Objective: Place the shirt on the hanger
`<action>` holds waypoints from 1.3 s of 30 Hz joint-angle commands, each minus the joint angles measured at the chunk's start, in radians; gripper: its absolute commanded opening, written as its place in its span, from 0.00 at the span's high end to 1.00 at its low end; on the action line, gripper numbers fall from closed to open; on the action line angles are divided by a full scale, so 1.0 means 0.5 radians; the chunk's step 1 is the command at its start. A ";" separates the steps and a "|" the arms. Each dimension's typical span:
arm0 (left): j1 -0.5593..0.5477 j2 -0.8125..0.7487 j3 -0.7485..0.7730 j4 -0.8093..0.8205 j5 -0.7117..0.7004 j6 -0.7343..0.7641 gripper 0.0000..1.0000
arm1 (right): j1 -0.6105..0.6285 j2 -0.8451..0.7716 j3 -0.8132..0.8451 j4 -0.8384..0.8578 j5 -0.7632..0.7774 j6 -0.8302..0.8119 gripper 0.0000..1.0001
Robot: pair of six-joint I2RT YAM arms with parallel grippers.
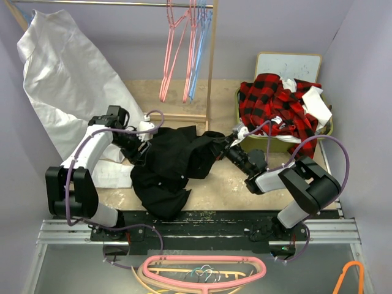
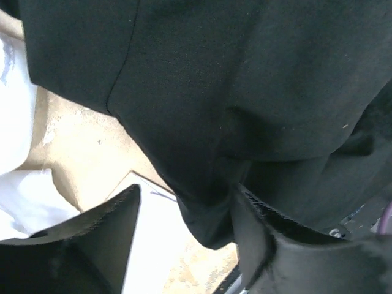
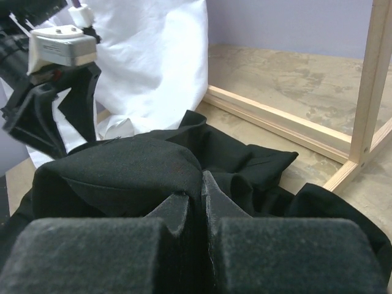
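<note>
Now the right gripper (image 3: 195, 195) pinches the shirt (image 3: 122, 166) tight; the left gripper (image 2: 185, 195) gapes open.

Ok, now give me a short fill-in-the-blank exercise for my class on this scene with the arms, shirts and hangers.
1. The soft black button-up shirt lies crumpled on the table; the right tool is ___ on a fold of it.
2. The left tool is ___, clamping nothing.
3. The thin light blue wire hanger hangs beside ___ hangers.
4. The red-and-black plaid shirt fills the bin on the robot's ___ side.
Missing words: shut, open, pink, right.
</note>
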 commanded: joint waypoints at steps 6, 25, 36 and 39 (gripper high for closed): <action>0.011 -0.005 0.075 -0.223 0.339 0.134 1.00 | -0.015 -0.047 0.018 0.162 -0.161 0.087 1.00; 0.040 -0.518 1.851 -0.518 -0.547 -0.186 1.00 | 0.027 -0.303 1.116 -1.725 -0.492 0.292 1.00; 0.040 -0.664 1.060 -0.358 -0.282 -0.245 1.00 | 0.372 -0.326 1.009 -1.631 -0.237 0.060 1.00; 0.040 -0.698 0.766 -0.480 -0.176 -0.179 1.00 | 0.383 -0.327 0.906 -1.691 -0.274 -0.003 1.00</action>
